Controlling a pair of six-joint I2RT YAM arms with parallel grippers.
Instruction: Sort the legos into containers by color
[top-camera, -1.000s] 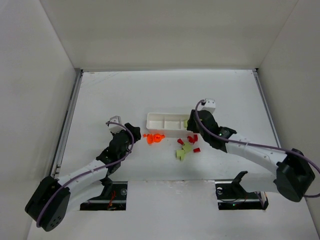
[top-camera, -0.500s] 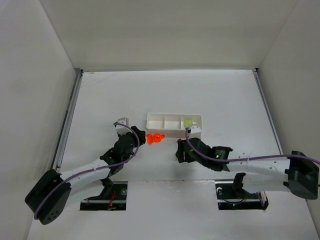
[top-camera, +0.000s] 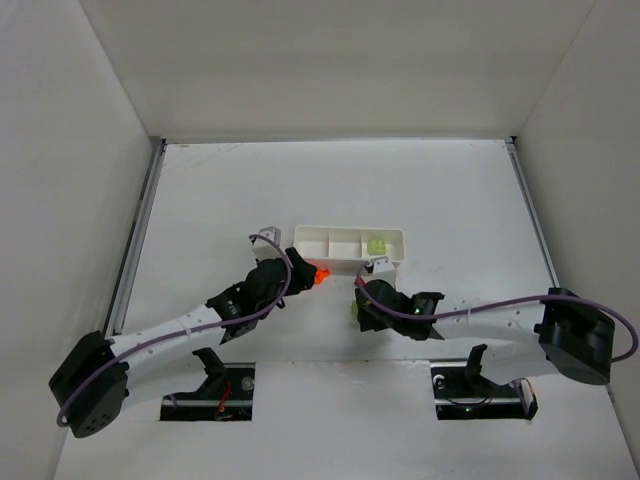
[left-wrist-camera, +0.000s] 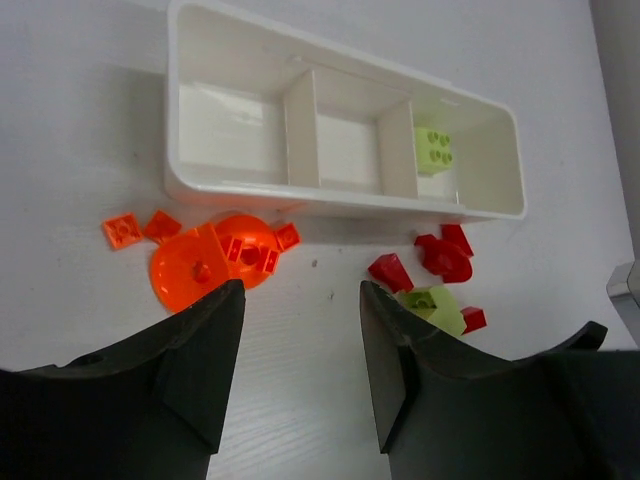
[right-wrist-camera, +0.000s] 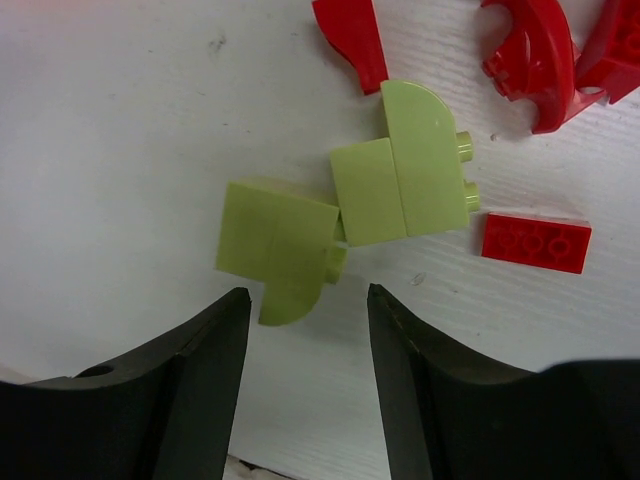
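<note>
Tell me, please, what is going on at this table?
Two arms are sorting legos by colour into a white tray. Its right compartment holds one yellow-green brick; the other two hold nothing. The left gripper, open, hovers by the orange pieces. The right gripper, open, is down at the loose yellow-green bricks, with red pieces beside them.

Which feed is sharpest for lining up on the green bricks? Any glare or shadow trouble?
Right wrist: green bricks crisp, evenly lit, no glare. Left wrist: tray sharp, soft shadow along its near wall, fingers soft. Top external: green bricks tiny, mostly under the right arm.
</note>
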